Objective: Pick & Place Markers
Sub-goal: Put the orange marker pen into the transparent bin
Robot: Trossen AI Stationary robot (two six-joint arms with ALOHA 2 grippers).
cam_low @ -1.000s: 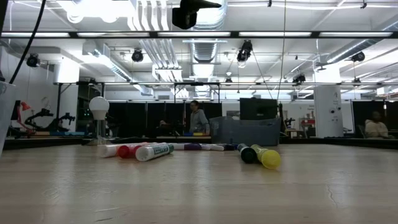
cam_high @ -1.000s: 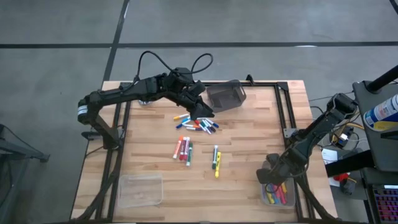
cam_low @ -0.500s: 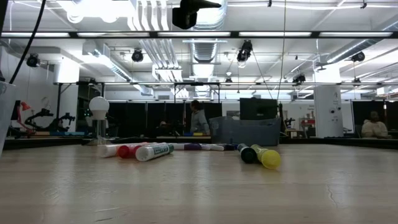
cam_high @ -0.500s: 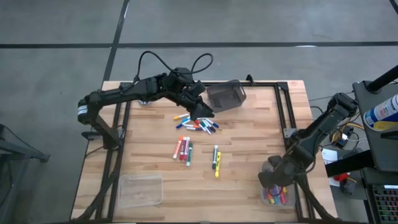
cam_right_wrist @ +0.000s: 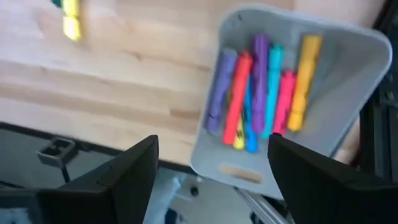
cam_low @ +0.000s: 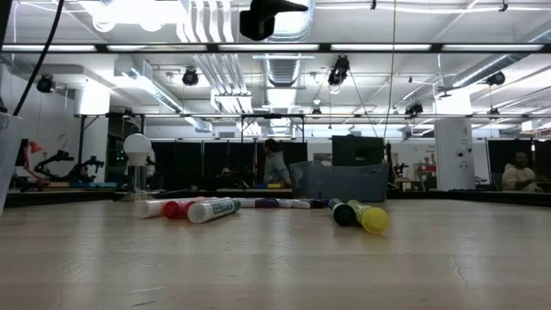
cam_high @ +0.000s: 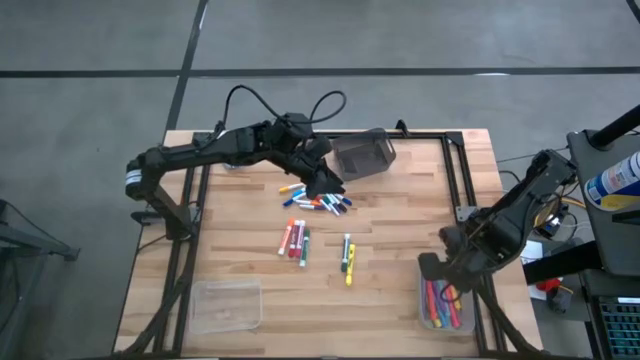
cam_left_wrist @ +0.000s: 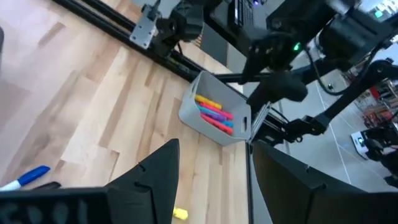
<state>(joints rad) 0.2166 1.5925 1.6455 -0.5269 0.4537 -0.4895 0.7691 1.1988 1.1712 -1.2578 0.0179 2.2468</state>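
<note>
Loose markers lie flat on the wooden table: a cluster at the far centre, a row at mid-table and a pair beside it. The low view shows them lying on their sides. My left gripper hangs open well above the far cluster, its fingers holding nothing. My right gripper stands open above a clear tray at the near right corner. Several markers lie side by side in that tray, and none sits between the right fingers.
A dark mesh bin stands at the far edge, close to my left gripper. A clear tray sits at the near left. Black frame rails run along the table's sides. People are in the room beyond the table.
My right gripper has risen from down in the near-right tray to well above it, uncovering the markers inside. The markers on the table have stayed where they were.
</note>
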